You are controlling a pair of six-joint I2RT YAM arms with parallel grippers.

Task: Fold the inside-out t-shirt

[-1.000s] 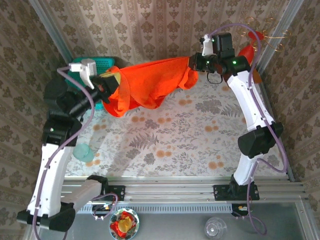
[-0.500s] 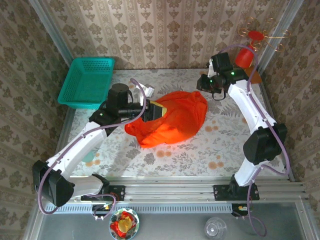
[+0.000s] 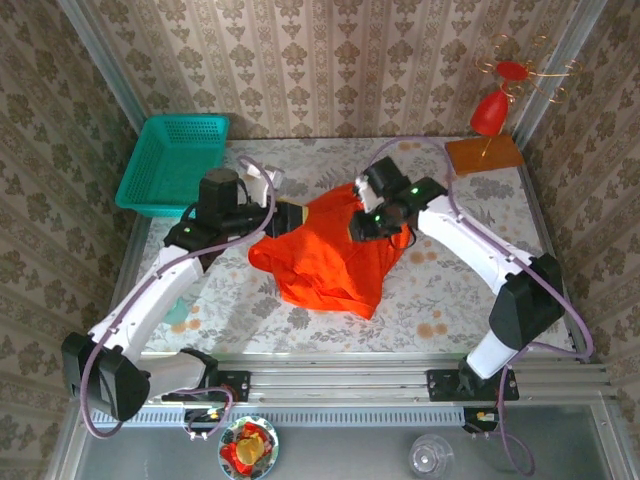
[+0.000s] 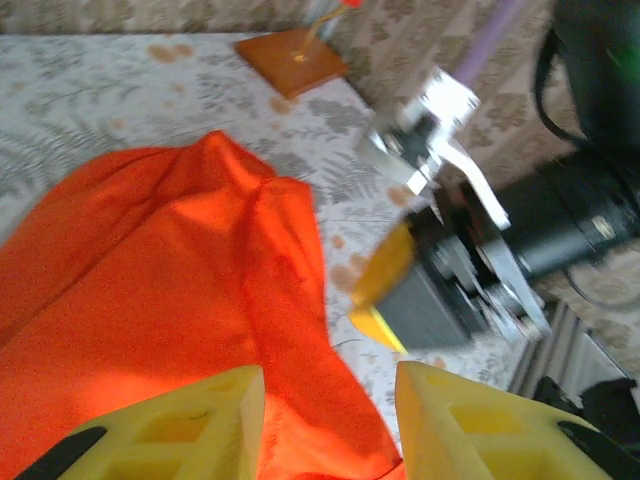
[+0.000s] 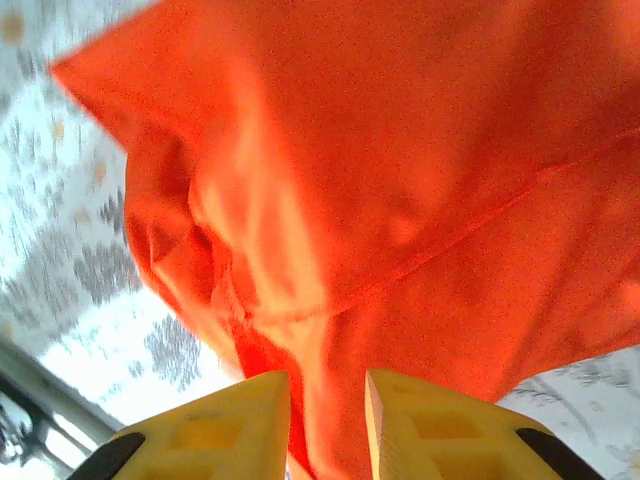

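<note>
In the left wrist view the right gripper [image 4: 380, 298] was blurred and the red ornament [image 4: 325, 14] cut off above its base [image 4: 295, 62]. The inside-out t-shirt [image 5: 420, 200] ran past both wrist views' edges.

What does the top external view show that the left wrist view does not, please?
The top view takes in the teal basket at the table's far left corner and the whole crumpled outline of the orange t-shirt. The left wrist view gives a close look at the left gripper, its jaws apart at the shirt's edge, with the right gripper side-on beyond. Both show the t-shirt, the wooden base and the floral table.
</note>
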